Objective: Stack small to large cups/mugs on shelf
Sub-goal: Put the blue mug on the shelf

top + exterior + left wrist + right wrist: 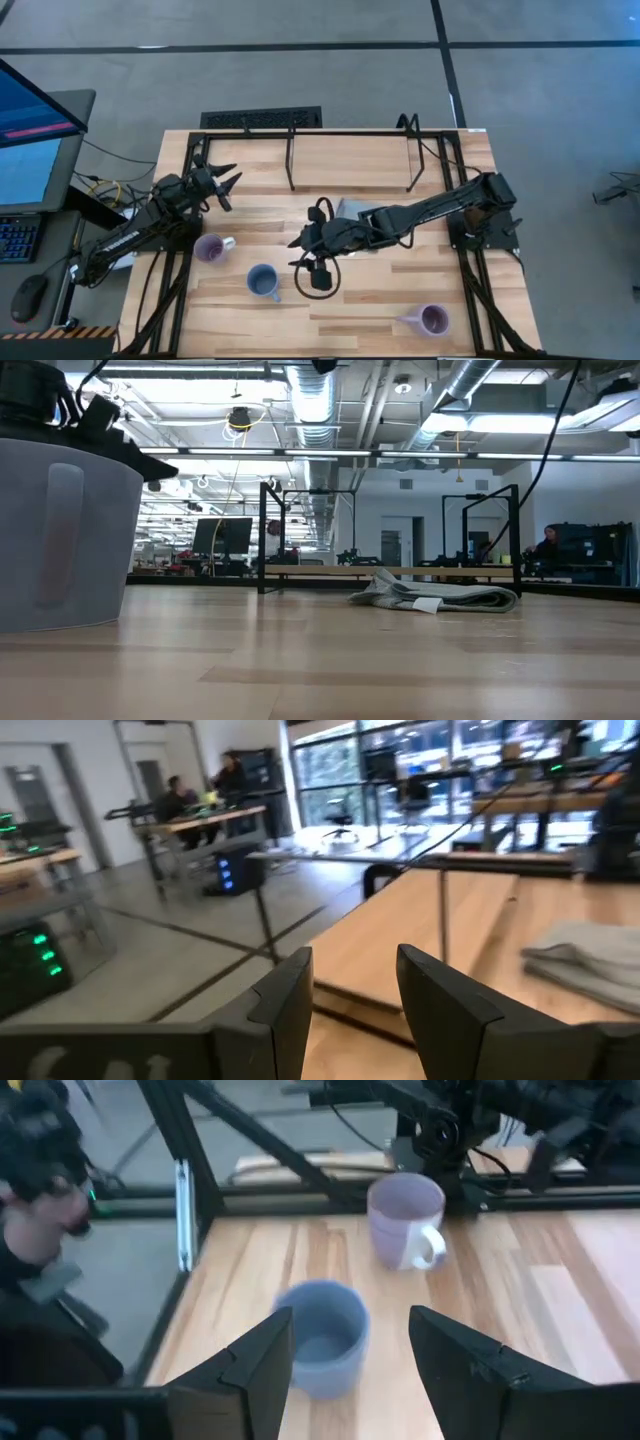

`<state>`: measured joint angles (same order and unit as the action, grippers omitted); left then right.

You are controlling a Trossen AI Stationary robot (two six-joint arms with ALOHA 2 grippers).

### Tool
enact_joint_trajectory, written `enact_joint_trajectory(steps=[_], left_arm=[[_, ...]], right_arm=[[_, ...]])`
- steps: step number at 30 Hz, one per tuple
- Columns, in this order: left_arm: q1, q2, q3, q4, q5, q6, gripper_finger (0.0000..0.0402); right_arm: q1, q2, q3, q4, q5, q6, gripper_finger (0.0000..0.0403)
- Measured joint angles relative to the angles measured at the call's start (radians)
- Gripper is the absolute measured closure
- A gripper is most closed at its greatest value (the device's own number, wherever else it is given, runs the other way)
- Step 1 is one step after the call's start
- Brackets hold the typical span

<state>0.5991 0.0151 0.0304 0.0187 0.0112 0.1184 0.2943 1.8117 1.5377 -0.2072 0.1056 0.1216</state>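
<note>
Three mugs are shown standing apart on the wooden surface [420, 290], none yet on the shelf [350, 160], the black rod rack at the far edge. Taking the blue-grey mug [263, 282] as landmark, the pale lavender mug [209, 247] stands near it toward the left arm's side and slightly nearer the shelf, while the deeper purple mug [432, 319] stands well apart on the opposite side, close to the near edge. A grey folded cloth [432, 595] lies between the blue-grey mug and the shelf. The right gripper [350, 1355] is held high above the table, away from the blue-grey mug, jaws wide and empty, with the mug framed between them in the right wrist view. The left gripper [355, 990] is held raised beyond the lavender mug, toward the shelf's left end, jaws parted and holding nothing. The mugs are judged to be rigid, light and smooth-glazed, hence liable to slip and to chip if knocked together when stacked. A hold across the rim wall, one finger inside and one outside, away from the handle, is judged most secure.
</note>
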Motion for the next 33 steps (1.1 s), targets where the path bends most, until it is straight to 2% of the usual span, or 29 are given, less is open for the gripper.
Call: enact_joint_trajectory(steps=[5, 12, 19, 24, 33], left_arm=[[-0.001, 0.002, 0.038, -0.001, 0.175, -0.017, 0.0262], [0.000, 0.022, 0.171, -0.102, 0.318, -0.079, 0.0262], [-0.043, 0.134, 0.229, -0.079, 0.477, -0.170, 0.0262], [-0.125, 0.231, 0.256, -0.098, 0.490, -0.183, 0.0262], [-0.373, 0.396, 0.437, -0.258, 0.449, -0.165, 0.0262]], right_arm=[[-0.002, -0.020, 0.000, -0.050, 0.029, -0.051, 0.0182], [-0.044, -0.025, -0.002, -0.208, 0.043, -0.035, 0.0182], [-0.107, -0.025, -0.040, -0.222, 0.053, -0.055, 0.0182], [-0.135, -0.025, -0.039, -0.233, 0.052, -0.080, 0.0182], [-0.133, -0.025, -0.039, -0.270, 0.049, -0.096, 0.0182]])
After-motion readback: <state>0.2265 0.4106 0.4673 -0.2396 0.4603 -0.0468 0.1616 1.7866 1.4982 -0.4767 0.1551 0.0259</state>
